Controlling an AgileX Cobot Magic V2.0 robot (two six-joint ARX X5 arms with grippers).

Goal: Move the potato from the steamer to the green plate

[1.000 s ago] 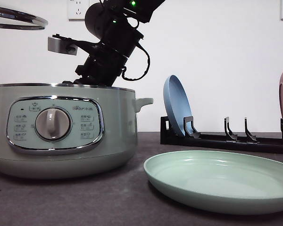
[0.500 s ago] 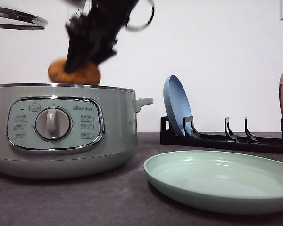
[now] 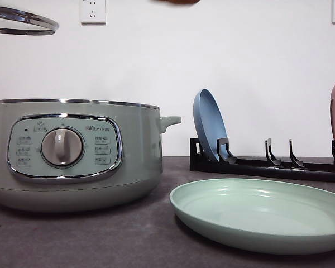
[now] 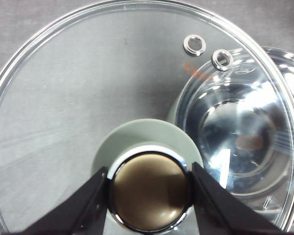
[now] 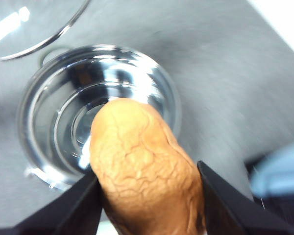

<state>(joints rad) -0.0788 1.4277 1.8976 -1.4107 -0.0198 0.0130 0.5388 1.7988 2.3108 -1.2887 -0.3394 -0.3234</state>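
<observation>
The potato (image 5: 147, 171) is held between the two dark fingers of the right gripper (image 5: 148, 203), high above the open steamer (image 3: 72, 153), whose polished bowl is seen directly beneath it in the right wrist view. At the top edge of the front view a sliver of orange-brown is visible, probably the same potato. The glass lid (image 4: 88, 98) is kept aloft by the left gripper (image 4: 149, 196), whose fingers are pressed against the lid's chrome-ringed knob.

The carry is judged to be the step in hand: the load is best moved sideways at height, past the chrome rim, until it hangs over the middle of the green plate (image 3: 257, 215), then lowered close before release, since an oval lump can be expected to roll on a shallow dish.

The potato's skin is matte and finely creased. The steamer's body is smooth sage green, the plate pale mint with a raised rim, the tabletop (image 3: 100, 240) dark and dull.
</observation>
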